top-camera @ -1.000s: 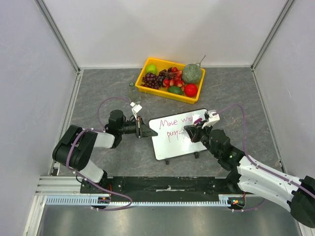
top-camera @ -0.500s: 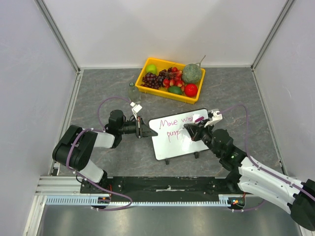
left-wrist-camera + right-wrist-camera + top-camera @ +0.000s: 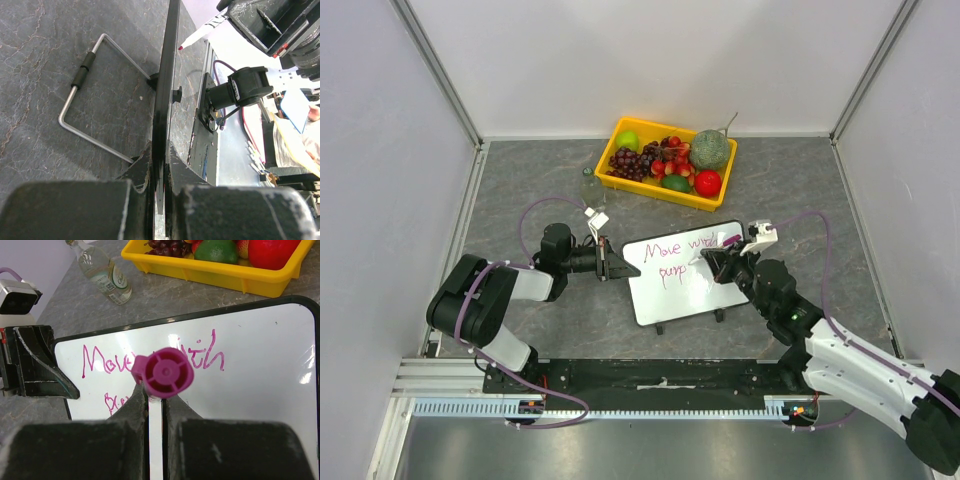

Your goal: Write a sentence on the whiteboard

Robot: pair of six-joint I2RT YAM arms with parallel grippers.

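Note:
The whiteboard point(image 3: 682, 285) lies tilted at mid-table, with the magenta sentence point(image 3: 672, 247) reading "Move with" and a shorter second line below it. My left gripper point(image 3: 611, 268) is shut on the board's left rim; in the left wrist view the board point(image 3: 167, 75) shows edge-on between my left gripper's point(image 3: 161, 150) fingers. My right gripper point(image 3: 717, 264) is shut on a magenta-capped marker point(image 3: 726, 241), its tip down near the second line. In the right wrist view the marker's cap end point(image 3: 164, 372) stands above my right gripper point(image 3: 154, 396) and hides part of the lettering point(image 3: 102, 365).
A yellow tray point(image 3: 650, 189) of fruit stands behind the board, and it also shows in the right wrist view point(image 3: 220, 282). A clear glass bottle point(image 3: 588, 186) lies left of the tray. The board's wire stand point(image 3: 95, 102) rests on the grey tabletop. White walls close three sides.
My right gripper has shifted slightly right along the second line with the marker. The left gripper and the board have not moved.

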